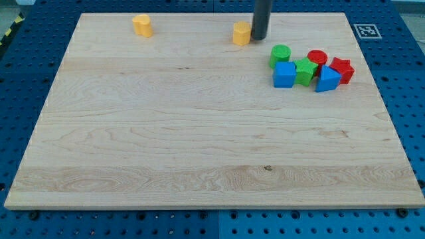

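My tip (259,37) stands near the view's top, right of centre, touching or almost touching the right side of a yellow block (242,32). A second yellow block (141,25) lies far to the left near the board's top edge. To the lower right of my tip sits a tight cluster: a green cylinder (280,54), a blue cube (285,74), a green star-like block (305,70), a red cylinder (317,58), a blue triangular block (327,79) and a red star-like block (342,69).
The wooden board (199,133) rests on a blue perforated table. A black-and-white marker tag (366,30) sits just off the board's top right corner.
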Motion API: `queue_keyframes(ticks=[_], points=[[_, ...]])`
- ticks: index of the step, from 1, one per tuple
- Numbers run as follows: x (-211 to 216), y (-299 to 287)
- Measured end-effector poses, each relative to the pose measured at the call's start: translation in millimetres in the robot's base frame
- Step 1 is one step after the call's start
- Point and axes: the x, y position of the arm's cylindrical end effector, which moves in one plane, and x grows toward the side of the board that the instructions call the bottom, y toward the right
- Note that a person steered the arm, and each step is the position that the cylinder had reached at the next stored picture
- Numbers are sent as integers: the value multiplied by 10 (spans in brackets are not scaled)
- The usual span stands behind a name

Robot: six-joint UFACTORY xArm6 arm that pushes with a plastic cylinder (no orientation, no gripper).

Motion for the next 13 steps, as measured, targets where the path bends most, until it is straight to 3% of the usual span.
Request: queue_keyframes(ticks=[6,13], points=[[-158,-1475],[347,-1443]])
